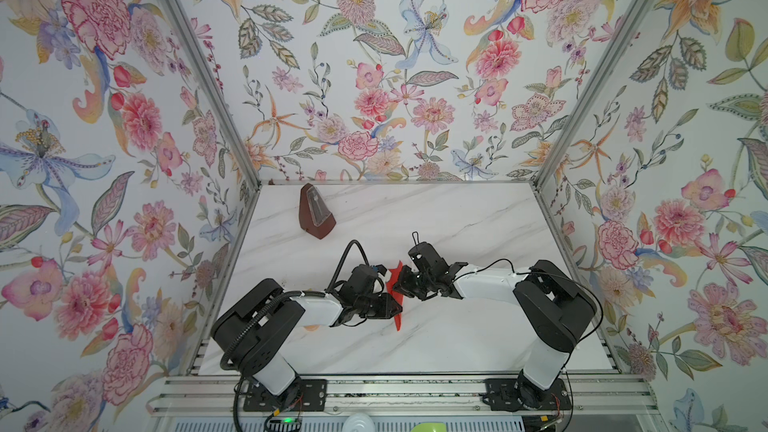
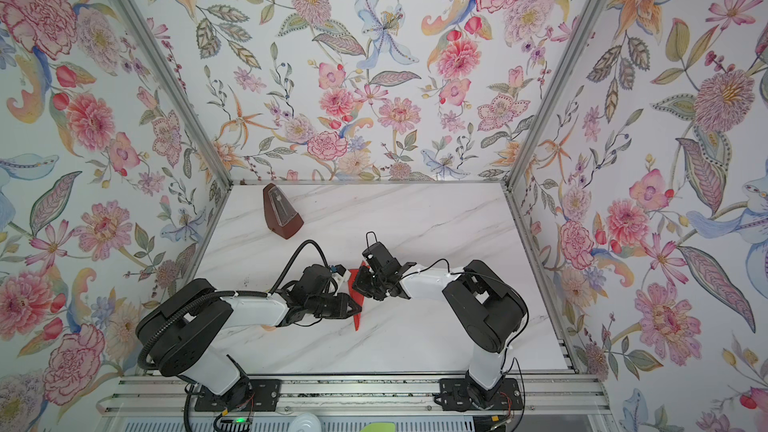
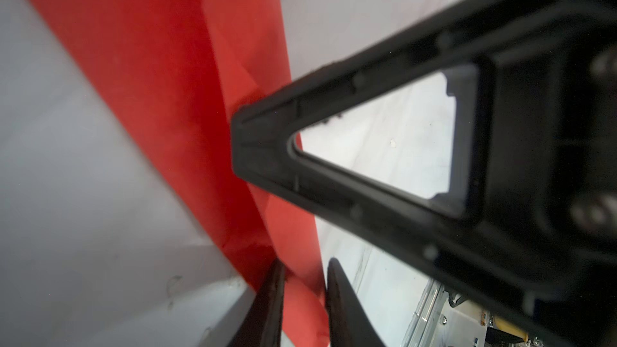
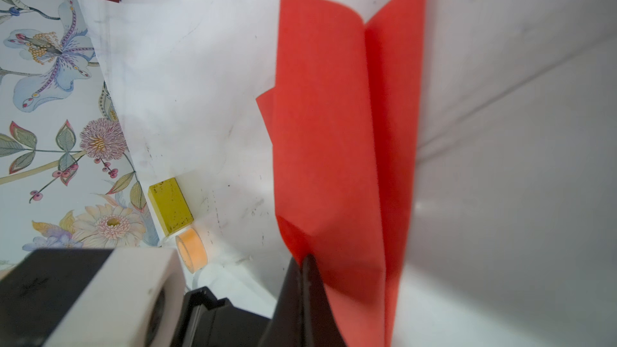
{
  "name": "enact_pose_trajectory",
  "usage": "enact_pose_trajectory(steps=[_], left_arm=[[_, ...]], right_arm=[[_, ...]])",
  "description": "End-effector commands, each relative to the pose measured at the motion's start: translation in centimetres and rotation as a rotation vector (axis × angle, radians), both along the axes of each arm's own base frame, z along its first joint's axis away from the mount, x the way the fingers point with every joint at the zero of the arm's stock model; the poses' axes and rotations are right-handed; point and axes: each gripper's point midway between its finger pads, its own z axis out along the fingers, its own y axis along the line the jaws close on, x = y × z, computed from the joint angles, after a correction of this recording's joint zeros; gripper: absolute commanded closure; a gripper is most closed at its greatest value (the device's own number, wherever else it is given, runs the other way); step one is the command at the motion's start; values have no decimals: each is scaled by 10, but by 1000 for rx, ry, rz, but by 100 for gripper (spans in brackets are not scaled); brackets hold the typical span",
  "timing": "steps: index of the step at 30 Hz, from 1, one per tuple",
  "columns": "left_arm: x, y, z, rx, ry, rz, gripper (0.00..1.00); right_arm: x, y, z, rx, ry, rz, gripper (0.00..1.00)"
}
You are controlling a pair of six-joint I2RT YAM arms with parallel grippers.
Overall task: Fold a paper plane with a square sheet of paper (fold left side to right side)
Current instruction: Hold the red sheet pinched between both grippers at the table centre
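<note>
Brown metronome [image 1: 316, 211] stands at the far left of the bench [image 1: 457, 338], well apart from the work. Next comes our left tool [image 3: 305, 295]. In its wrist view its fingers [image 3: 275, 298] stand a little apart with a flap of the red sheet of paper [image 4: 334, 128] running between them, and as far as we can see they are not clamped on it.

The paper sits mid-bench between both tools, mostly hidden under them in both top views. It seems to stand on edge rather than lie flat. It is not a flat square: we see a long, narrow, pointed form with a centre crease and two panels gaping in a V.

On the right, our right tool [image 4: 302, 278] is pressed together, pinching the paper's edge near one end.

We judge the early folds done and the left-over-right closing fold under way. What is left, as we read it, is to bring the panels together, press the crease firm and shape the wings.
</note>
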Motion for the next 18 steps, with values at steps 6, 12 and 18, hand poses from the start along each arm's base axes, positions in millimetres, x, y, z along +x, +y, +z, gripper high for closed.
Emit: enact_pose_trajectory(steps=[6, 12, 18], left_arm=[[-22, 23, -36, 124, 90, 0, 79], [-22, 25, -34, 134, 86, 1, 80], [-24, 28, -35, 149, 86, -2, 86]], right_arm=[[-3, 11, -10, -7, 15, 63, 100], [4, -3, -18, -62, 5, 29, 100], [12, -11, -19, -80, -10, 14, 100]])
